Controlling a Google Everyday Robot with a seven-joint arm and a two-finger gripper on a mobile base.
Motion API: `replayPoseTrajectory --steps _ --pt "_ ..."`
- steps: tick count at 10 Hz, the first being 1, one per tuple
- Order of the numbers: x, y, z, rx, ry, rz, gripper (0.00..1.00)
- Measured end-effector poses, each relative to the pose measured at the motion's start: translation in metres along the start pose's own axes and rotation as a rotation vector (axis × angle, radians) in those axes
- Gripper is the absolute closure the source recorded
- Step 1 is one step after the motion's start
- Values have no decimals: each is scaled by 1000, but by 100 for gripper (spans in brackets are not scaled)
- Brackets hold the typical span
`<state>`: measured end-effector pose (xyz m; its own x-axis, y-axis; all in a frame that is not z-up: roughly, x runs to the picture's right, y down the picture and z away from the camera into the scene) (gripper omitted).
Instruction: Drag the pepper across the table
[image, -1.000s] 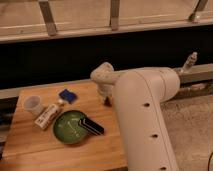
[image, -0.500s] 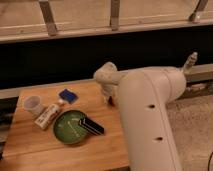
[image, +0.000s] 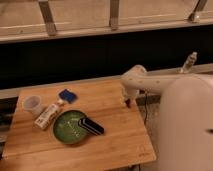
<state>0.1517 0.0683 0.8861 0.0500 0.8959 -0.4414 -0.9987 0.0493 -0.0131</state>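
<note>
The pepper (image: 128, 103) sits just under the gripper (image: 126, 98); its grip I cannot tell; keep it raised, clear of the table (image: 107, 140).

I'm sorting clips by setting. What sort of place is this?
Probably an indoor lab or office test area: a small wooden table set against a long dark wall with a railing above. Staged props include a green plate and cup. The end effector sits at the table's right edge by the pepper.

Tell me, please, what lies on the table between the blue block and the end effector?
In the camera view, only bare wooden table lies between the blue block and the end effector, which is at the table's right edge.
</note>
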Motion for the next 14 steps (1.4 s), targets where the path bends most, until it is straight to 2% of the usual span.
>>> replayPoseTrajectory --steps 1,2,4,6,11,14 --pt "2 -8 -7 -23 -23 50 100" --pt "5 -11 -8 -41 -35 72 100" --pt "6 -2 -12 -85 -65 78 100" --pt "1 23 -14 -127 -79 55 100" --pt "-11 107 -13 -277 -64 -108 100" --pt "-11 113 -13 -297 -48 -138 100"
